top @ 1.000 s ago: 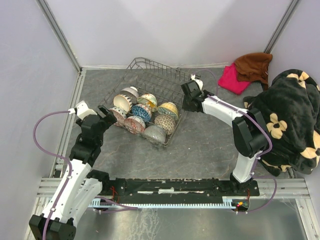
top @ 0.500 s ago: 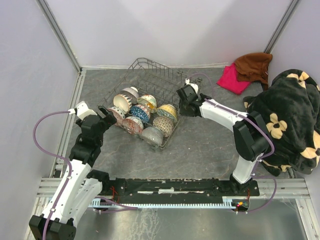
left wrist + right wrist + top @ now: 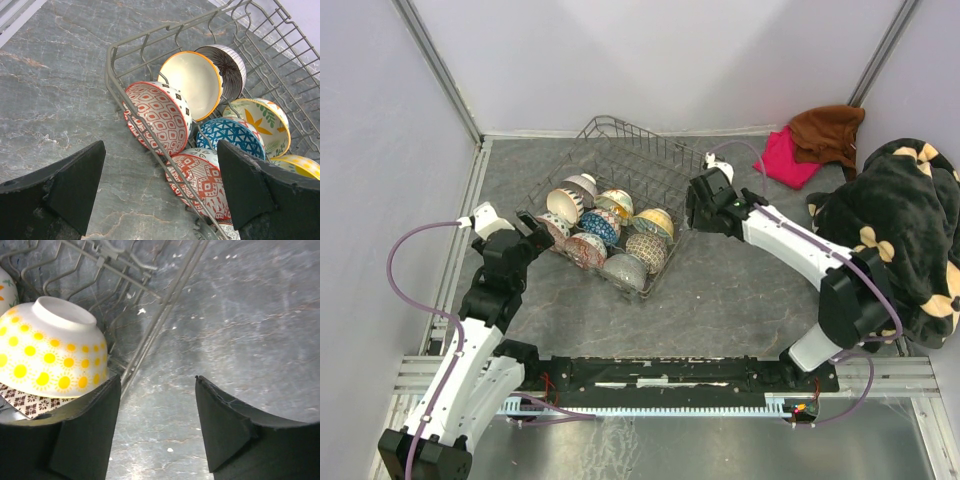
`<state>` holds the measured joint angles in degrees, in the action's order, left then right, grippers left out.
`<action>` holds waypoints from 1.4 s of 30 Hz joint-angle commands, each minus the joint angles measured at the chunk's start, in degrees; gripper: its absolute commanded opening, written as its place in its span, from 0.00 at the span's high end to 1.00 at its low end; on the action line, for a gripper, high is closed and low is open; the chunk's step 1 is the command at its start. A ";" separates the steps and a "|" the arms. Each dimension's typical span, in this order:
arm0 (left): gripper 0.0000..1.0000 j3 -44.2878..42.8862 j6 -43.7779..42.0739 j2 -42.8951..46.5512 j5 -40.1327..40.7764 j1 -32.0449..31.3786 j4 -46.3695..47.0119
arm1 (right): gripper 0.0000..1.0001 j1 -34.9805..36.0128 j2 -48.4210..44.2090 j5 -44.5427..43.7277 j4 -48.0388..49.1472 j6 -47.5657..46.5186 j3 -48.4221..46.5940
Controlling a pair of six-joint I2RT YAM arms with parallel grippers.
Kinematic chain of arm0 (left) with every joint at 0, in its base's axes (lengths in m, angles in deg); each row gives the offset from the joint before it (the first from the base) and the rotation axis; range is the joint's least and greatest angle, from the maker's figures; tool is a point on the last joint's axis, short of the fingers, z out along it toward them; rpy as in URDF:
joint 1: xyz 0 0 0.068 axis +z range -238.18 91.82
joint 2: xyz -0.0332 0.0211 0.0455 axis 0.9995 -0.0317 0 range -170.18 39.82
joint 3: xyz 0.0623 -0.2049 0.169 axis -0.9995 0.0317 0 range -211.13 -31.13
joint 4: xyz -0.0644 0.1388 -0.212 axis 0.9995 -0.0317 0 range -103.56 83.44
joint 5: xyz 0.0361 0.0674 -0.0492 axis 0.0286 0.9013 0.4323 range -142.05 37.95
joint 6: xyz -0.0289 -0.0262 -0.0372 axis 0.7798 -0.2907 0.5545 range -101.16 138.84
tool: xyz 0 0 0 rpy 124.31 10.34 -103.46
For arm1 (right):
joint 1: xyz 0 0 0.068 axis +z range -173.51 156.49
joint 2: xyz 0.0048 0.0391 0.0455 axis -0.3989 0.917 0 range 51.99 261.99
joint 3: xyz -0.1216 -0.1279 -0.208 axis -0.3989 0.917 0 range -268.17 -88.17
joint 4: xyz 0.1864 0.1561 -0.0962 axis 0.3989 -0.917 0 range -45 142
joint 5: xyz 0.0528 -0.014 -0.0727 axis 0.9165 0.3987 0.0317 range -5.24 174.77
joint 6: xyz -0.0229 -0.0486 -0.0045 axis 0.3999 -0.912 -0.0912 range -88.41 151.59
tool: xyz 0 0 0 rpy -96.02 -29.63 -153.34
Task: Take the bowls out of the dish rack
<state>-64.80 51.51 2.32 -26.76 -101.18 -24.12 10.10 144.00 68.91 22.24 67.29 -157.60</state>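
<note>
The grey wire dish rack (image 3: 632,150) sits mid-table, holding several patterned bowls (image 3: 603,225) at its near end. My left gripper (image 3: 533,228) hovers open at the rack's left rim. In the left wrist view its jaws (image 3: 160,144) straddle the rack wire (image 3: 116,80) and two red-patterned bowls (image 3: 160,117), gripping nothing. My right gripper (image 3: 692,212) is open beside the rack's right edge. In the right wrist view its jaws (image 3: 157,377) frame bare table, and a yellow-dotted bowl (image 3: 50,352) lies upside down just to their left inside the rack (image 3: 150,335).
A pink cloth (image 3: 786,157) and a brown cloth (image 3: 828,132) lie at the back right. A black floral blanket (image 3: 900,230) fills the right side behind the right arm. Walls close in the left, back and right of the grey table (image 3: 720,290).
My right gripper's jaws have spread apart and its arm has swung to the right. The rack and its bowls slid slightly to the left. The left arm has stayed still.
</note>
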 commanded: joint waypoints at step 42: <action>0.01 -2.72 0.56 -0.83 -8.97 -0.24 -0.10 | 0.34 24.41 10.73 -25.18 3.59 -41.30 -17.47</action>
<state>-66.14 51.51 0.88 -35.15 -101.18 -24.25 33.83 152.48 50.77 26.90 29.35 -171.50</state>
